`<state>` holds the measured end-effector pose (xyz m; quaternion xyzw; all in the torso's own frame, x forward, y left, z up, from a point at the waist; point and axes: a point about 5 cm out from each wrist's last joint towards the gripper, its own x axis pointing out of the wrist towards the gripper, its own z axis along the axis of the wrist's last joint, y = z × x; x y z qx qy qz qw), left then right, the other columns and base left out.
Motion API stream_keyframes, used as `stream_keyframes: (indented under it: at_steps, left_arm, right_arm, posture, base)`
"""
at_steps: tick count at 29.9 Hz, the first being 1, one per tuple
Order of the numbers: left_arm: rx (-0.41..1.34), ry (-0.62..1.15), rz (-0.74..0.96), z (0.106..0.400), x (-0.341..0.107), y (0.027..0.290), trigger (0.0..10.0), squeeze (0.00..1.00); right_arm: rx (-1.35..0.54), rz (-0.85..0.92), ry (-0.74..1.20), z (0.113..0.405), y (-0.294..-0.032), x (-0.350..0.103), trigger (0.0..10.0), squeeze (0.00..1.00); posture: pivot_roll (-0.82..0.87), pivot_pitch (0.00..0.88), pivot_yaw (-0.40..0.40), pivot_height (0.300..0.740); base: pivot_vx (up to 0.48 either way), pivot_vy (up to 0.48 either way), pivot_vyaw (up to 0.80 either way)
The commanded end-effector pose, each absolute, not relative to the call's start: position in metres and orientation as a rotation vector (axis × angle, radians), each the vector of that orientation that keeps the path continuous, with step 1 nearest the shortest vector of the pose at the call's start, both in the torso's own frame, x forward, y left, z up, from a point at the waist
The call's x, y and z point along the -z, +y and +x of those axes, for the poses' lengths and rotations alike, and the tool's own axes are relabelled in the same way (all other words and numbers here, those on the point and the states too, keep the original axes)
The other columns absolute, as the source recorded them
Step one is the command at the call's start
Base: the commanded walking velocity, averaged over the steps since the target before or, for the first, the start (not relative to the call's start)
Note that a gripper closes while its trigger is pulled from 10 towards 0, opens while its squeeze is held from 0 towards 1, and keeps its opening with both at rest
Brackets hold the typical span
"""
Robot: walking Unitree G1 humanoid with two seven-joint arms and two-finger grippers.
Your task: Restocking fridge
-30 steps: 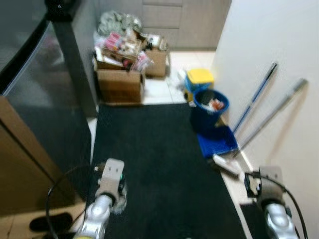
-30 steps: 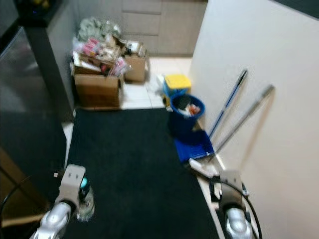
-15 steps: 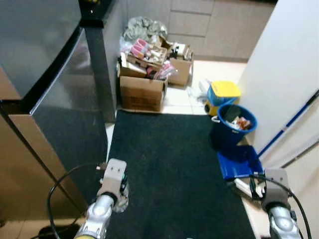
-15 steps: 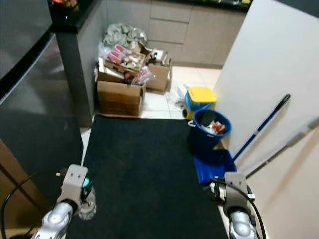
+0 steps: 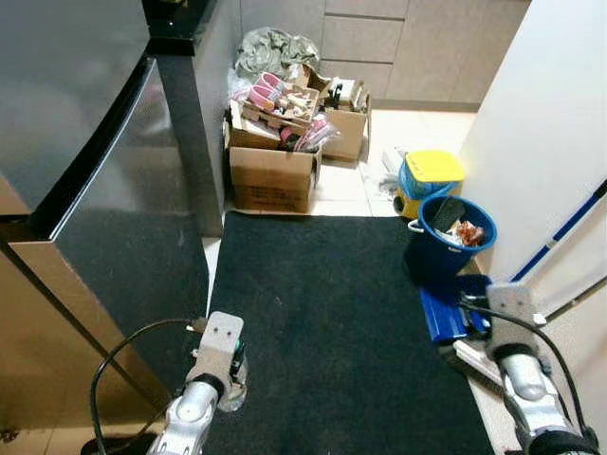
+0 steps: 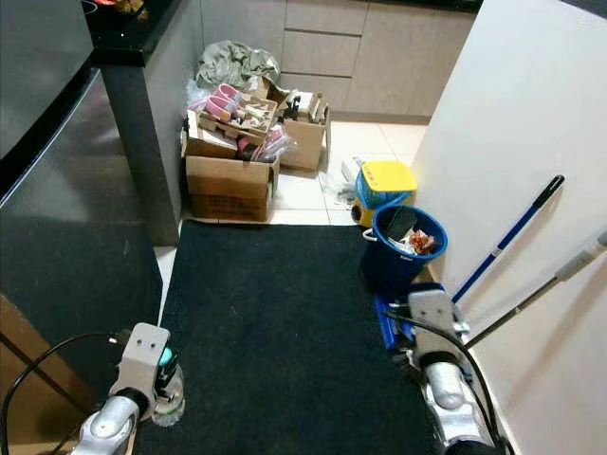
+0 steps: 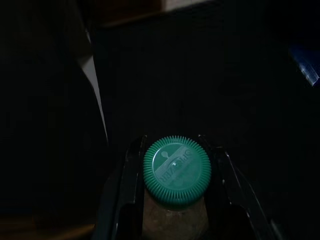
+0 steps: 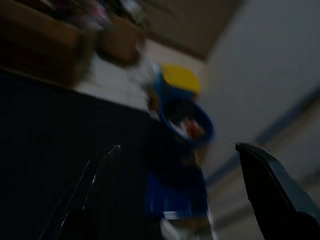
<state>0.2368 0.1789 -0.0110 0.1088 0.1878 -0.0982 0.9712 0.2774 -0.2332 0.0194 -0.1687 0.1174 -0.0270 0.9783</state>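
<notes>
— Left gripper down low by the fridge, fingers pinching a green-capped bottle.
— Right gripper?
— Fingers spread wide over the mat. Bucket and boxes lie beyond.

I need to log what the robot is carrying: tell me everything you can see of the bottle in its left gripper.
The bottle has a green ribbed screw cap with embossed lettering, closed. Its body looks like clear plastic with a brownish tint below the cap. It is held low over the black mat, beside the fridge. The left gripper is shut on it, one black finger on each side of the cap.
</notes>
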Motion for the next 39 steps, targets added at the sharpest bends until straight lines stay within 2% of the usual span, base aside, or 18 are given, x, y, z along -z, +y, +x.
stream_keyframes:
  at_steps: [1, 7, 10, 16, 17, 18, 26, 29, 38, 39]
  left_arm:
    - [0.253, 0.309, 0.210, 0.245, -0.002, 0.164, 10.0, 0.00]
    - [0.319, 0.184, 0.158, 0.263, -0.033, 0.144, 10.0, 0.00]
    - [0.419, 0.033, 0.144, 0.282, -0.075, 0.124, 10.0, 0.00]
    - [0.487, -0.033, 0.118, 0.296, -0.107, 0.119, 10.0, 0.00]
    - [0.506, -0.041, 0.121, 0.298, -0.113, 0.119, 10.0, 0.00]
    - [0.541, -0.046, 0.129, 0.307, -0.127, 0.119, 10.0, 0.00]
    - [0.585, -0.053, 0.039, 0.313, -0.147, 0.114, 10.0, 0.00]
    - [0.659, -0.074, -0.034, 0.311, -0.168, 0.111, 10.0, 0.00]
    - [0.841, -0.122, -0.106, 0.299, -0.195, 0.109, 10.0, 0.00]
    - [0.865, -0.114, -0.125, 0.296, -0.199, 0.108, 10.0, 0.00]
  right_arm:
    - [-0.031, -0.346, 0.223, 0.279, -0.218, -0.019, 10.0, 0.00]
    - [-0.162, -0.351, 0.193, 0.282, -0.201, -0.023, 10.0, 0.00]
    - [-0.277, -0.333, 0.128, 0.292, -0.191, -0.043, 10.0, 0.00]
    - [-0.446, -0.360, 0.051, 0.298, -0.176, -0.068, 10.0, 0.00]
    - [-0.497, -0.366, 0.033, 0.298, -0.170, -0.075, 10.0, 0.00]
    - [-0.641, -0.393, -0.006, 0.294, -0.149, -0.089, 10.0, 0.00]
    - [-0.828, -0.392, -0.063, 0.284, -0.118, -0.112, 10.0, 0.00]
    - [-0.936, -0.380, -0.070, 0.273, -0.101, -0.125, 10.0, 0.00]
    - [-0.956, -0.352, -0.012, 0.269, -0.097, -0.119, 10.0, 0.00]
    - [-0.933, -0.405, -0.012, 0.270, -0.098, -0.120, 10.0, 0.00]
  posture:
    - [-0.01, 0.000, -0.091, 0.740]
    - [-0.01, 0.000, -0.092, 0.740]
    - [-0.02, 0.000, -0.094, 0.740]
    - [-0.02, 0.000, -0.099, 0.740]
    - [-0.03, 0.000, -0.104, 0.740]
    - [-0.04, 0.000, -0.108, 0.740]
    - [-0.04, 0.000, -0.120, 0.740]
    - [-0.04, 0.000, -0.123, 0.740]
    - [-0.04, 0.000, -0.121, 0.740]
    - [-0.03, 0.000, -0.110, 0.740]
  base:
    - [0.000, 0.000, 0.00]
    - [0.000, 0.000, 0.00]
    - [0.000, 0.000, 0.00]
    - [0.000, 0.000, 0.00]
    - [0.000, 0.000, 0.00]
    - [0.000, 0.000, 0.00]
    - [0.000, 0.000, 0.00]
    - [0.000, 0.000, 0.00]
    - [0.000, 0.000, 0.00]
    - [0.000, 0.000, 0.00]
